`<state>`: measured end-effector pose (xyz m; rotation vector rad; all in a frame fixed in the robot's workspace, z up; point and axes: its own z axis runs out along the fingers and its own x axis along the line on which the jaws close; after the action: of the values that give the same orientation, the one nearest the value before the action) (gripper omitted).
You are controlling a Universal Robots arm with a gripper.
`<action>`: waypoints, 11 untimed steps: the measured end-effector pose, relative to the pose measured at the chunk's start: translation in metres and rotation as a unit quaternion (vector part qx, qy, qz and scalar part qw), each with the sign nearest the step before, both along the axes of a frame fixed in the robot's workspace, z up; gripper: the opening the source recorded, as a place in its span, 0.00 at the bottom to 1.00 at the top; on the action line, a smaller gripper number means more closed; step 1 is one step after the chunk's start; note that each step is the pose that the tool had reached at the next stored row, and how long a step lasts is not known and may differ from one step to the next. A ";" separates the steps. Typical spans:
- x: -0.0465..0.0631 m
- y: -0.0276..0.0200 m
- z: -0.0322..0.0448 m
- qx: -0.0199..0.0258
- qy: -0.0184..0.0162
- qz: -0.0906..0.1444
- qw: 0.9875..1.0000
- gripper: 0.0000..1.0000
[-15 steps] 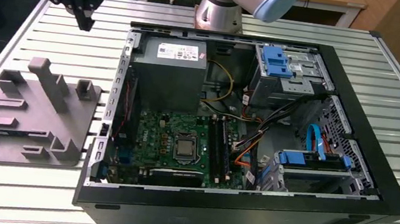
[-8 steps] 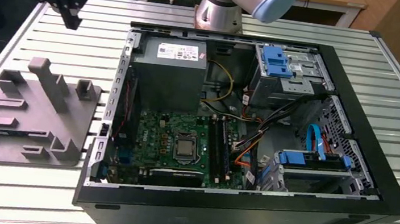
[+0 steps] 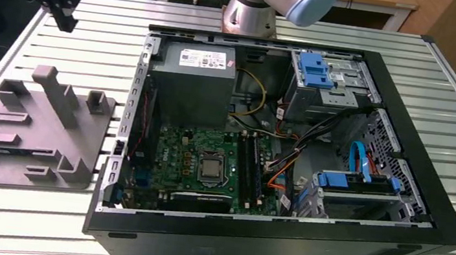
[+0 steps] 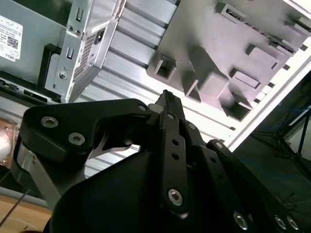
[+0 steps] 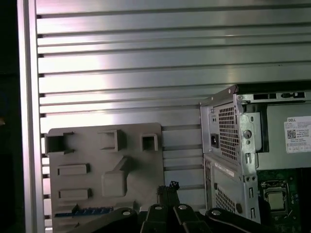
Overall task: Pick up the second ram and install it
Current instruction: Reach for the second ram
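Observation:
My gripper (image 3: 67,22) hangs high above the table at the exterior view's far left, beyond the grey holder block (image 3: 36,130). Its fingers are shut together with nothing between them, as the tips (image 4: 167,94) in the second wrist view show. In the first wrist view the gripper (image 5: 170,186) is over the table beside the holder block (image 5: 104,170). A thin dark bluish strip (image 5: 77,212) sits in a slot of the block, at the end away from its upright posts. It may be the second ram, but I cannot tell.
The open computer case (image 3: 391,76) lies on the slatted metal table (image 3: 109,28), to the exterior view's right of the holder. Inside are the power supply (image 3: 190,77), the motherboard (image 3: 198,156) with long dark memory slots (image 3: 250,163), cables and blue drive brackets (image 3: 313,69).

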<state>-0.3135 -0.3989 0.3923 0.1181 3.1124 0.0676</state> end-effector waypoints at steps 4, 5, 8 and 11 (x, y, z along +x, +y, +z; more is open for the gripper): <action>-0.008 0.0000 0.0000 0.000 0.000 0.000 1.000 0.10; -0.010 0.0000 0.0000 0.000 0.000 0.000 1.000 0.10; -0.017 0.0000 -0.0001 0.000 0.000 0.000 1.000 0.10; -0.023 0.0000 -0.0001 0.000 0.000 0.000 1.000 0.10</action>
<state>-0.3362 -0.3989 0.3922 0.1180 3.1123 0.0676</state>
